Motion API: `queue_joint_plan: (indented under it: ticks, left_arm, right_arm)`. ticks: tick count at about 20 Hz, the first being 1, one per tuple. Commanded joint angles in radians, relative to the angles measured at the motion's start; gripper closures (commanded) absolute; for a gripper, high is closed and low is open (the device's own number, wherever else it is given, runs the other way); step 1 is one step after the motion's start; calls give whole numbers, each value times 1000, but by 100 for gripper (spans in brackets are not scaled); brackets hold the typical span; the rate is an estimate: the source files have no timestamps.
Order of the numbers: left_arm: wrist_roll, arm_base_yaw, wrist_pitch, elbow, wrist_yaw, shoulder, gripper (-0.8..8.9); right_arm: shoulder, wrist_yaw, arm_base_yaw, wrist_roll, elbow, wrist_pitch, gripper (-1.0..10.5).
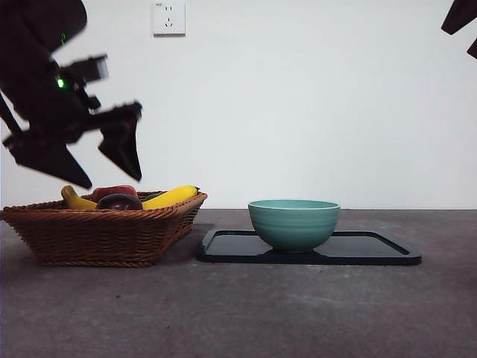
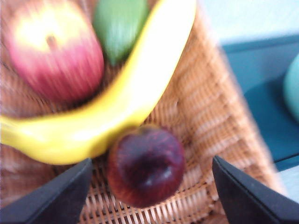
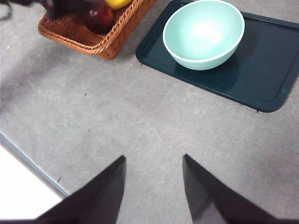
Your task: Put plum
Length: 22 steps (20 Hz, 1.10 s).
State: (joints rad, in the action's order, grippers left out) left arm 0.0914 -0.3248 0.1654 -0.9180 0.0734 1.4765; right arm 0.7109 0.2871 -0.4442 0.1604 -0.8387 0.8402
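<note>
From the front, my left claw [image 1: 104,160] hangs dark and blurred above the wicker basket [image 1: 104,231] at the left of the grey desk [image 1: 238,306], its two jaws spread apart and clear of the fruit. In the basket the plum [image 1: 118,202] sits at the near rim, with a red apple [image 1: 113,192] behind it and a yellow banana [image 1: 171,197] lying just beside them. To the right, a teal bowl [image 1: 294,222] stands upright on a dark tray [image 1: 373,250], apart from the basket; a white wall socket [image 1: 168,16] is fixed high on the wall, and my other arm shows only as a black tip at the top right corner. Through my left wrist camera, the picture is smeared, yet the plum [image 2: 145,165] lies on the weave between my two wide-set jaws, touched by neither, and the banana [image 2: 126,88] curves against it, with the apple [image 2: 53,51] and a green fruit [image 2: 119,25] beyond; the tray [image 2: 261,93] and an edge of the bowl [image 2: 293,88] show past the basket wall [image 2: 219,112]. Through my right wrist camera, my right claw [image 3: 154,163] hovers released over bare desk [image 3: 93,107], gripping nothing, well apart from the basket [image 3: 100,42], where the plum [image 3: 99,18] rests, and from the bowl [image 3: 203,32] on its tray [image 3: 266,70].
</note>
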Motion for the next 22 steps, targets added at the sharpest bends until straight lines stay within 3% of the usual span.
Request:
queue_joint_plan:
  ticks: [1,4,18,22]
  left_arm:
    - [-1,-6,34,-22,1,-56,400]
    - [-2,-19,111,-22,31,-157,404]
    - [-20,-51,544,-22,426,-589,408]
    - [-68,-51,622,-22,451,-617,408]
  right_arm:
    - [6,-3,-6,-4,-4,-10,752]
    - [6,-3,-6,-4,-4,-11,752]
    - [6,-3,-6,-3,-4,-10,752]
    - [6,-3,-6,-3,-4,-10,752]
